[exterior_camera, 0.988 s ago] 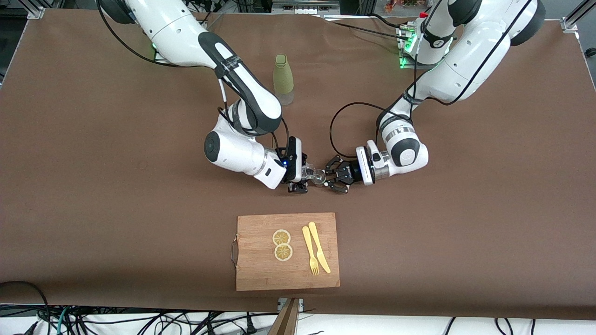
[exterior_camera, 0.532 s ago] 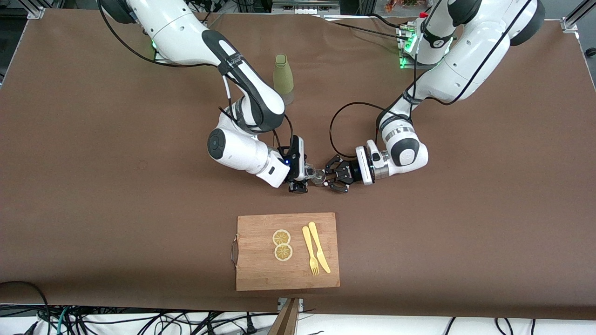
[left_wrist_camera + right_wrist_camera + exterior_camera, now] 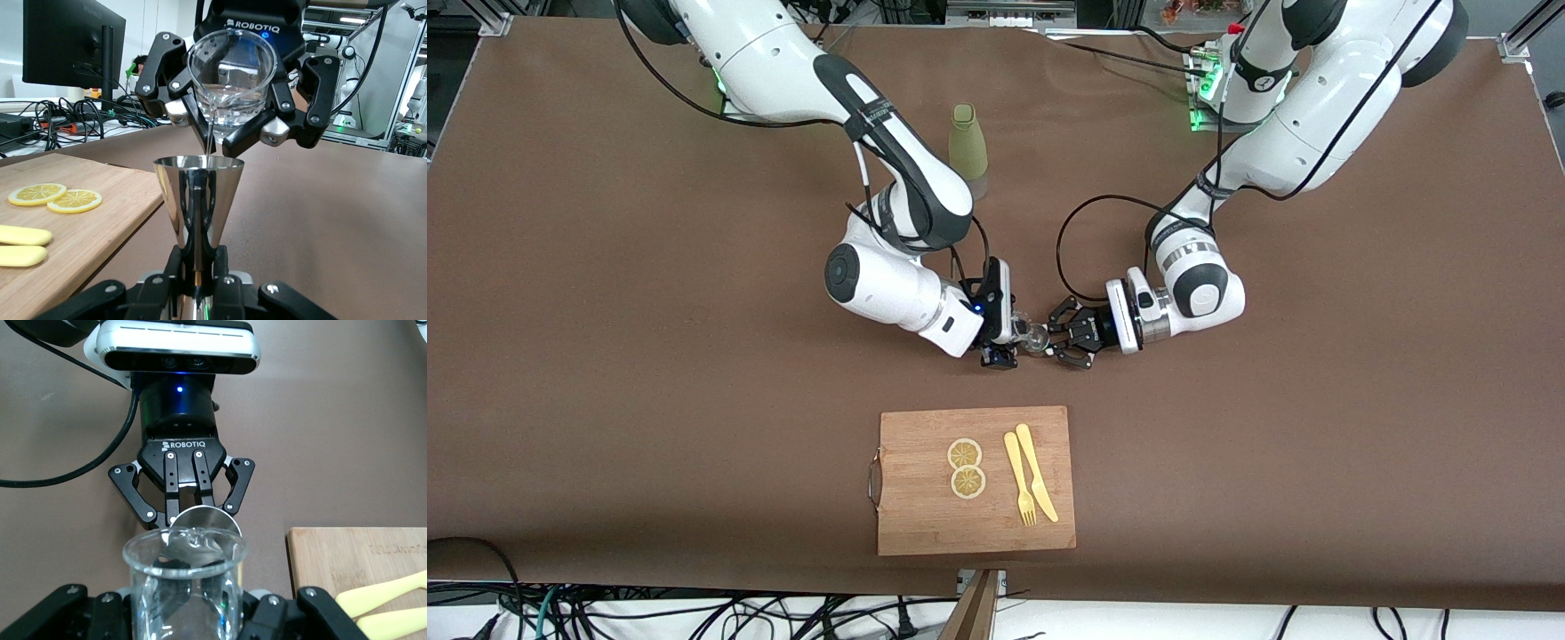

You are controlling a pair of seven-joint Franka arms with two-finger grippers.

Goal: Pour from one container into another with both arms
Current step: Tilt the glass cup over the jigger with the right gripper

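My right gripper [image 3: 1009, 339] is shut on the tiny clear glass cup [image 3: 1015, 326] and holds it tipped over the table's middle. The cup [image 3: 230, 87] has clear liquid in it, and a thin stream runs from its lip into the silver jigger [image 3: 199, 193] below. My left gripper [image 3: 199, 260] is shut on the jigger's narrow waist and holds it upright. In the right wrist view the cup [image 3: 183, 587] fills the foreground, with the jigger's round mouth [image 3: 203, 520] just past its rim, held in the left gripper [image 3: 202, 515]. In the front view the jigger [image 3: 1037, 339] sits between the two grippers, the left gripper [image 3: 1051, 342] beside it.
A tall olive-green bottle [image 3: 967, 151] stands farther from the front camera than the grippers. Nearer the camera lies a wooden cutting board [image 3: 925, 524] with two lemon slices [image 3: 966, 468] and a yellow fork and knife [image 3: 1030, 484].
The right arm's wrist has shifted slightly toward the left gripper and turned a little more with the cup. The left arm has stayed put.
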